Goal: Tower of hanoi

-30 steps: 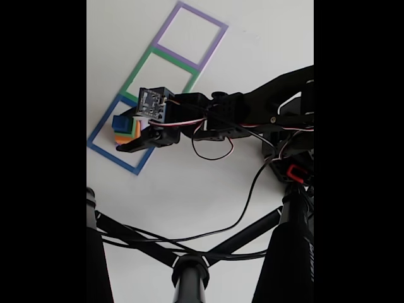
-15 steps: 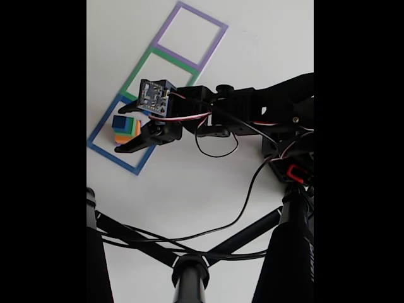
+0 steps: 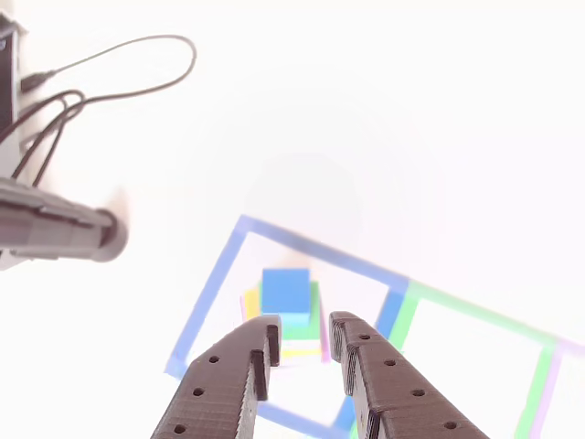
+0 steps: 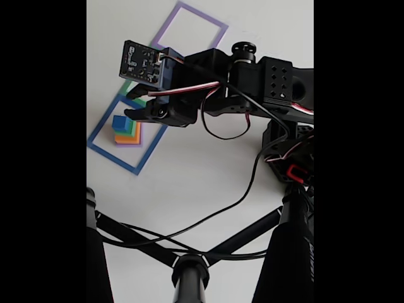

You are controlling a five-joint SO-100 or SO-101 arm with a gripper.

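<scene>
White tabletop [image 4: 189,183] under stacked cubes [image 4: 125,130], taped squares [image 4: 107,151].

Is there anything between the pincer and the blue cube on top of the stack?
No. In the other view, the pincer hangs just short of the blue cube, with nothing between them except the lower cubes' edges.

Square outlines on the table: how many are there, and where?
3, in a diagonal row in the fixed view: the blue outline lowest, around the cube stack; the green outline next, mostly behind the arm; the purple outline at the top.
</scene>
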